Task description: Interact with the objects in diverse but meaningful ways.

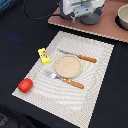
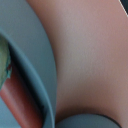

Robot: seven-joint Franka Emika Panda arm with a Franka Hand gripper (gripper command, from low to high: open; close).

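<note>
My gripper point(image 1: 81, 16) hangs low over a dark grey pot point(image 1: 91, 18) on the brown board at the back of the exterior view. Its fingers are hidden, so I cannot tell if it is open or shut. The wrist view shows the pot's grey rim point(image 2: 30, 60) very close, with something green point(image 2: 4, 62) and something red-orange point(image 2: 17, 102) inside it. A cream bowl point(image 1: 123, 19) stands at the exterior view's right edge. On the placemat lie a red tomato point(image 1: 25, 85), a yellow block point(image 1: 44, 55), a brown-handled knife point(image 1: 78, 56) and a fork point(image 1: 65, 79).
A round tan plate point(image 1: 67, 65) lies in the middle of the beige placemat point(image 1: 95, 100), between the knife and the fork. The brown board point(image 1: 107, 25) also fills much of the wrist view point(image 2: 85, 55). A black cable point(image 1: 35, 17) lies on the dark table.
</note>
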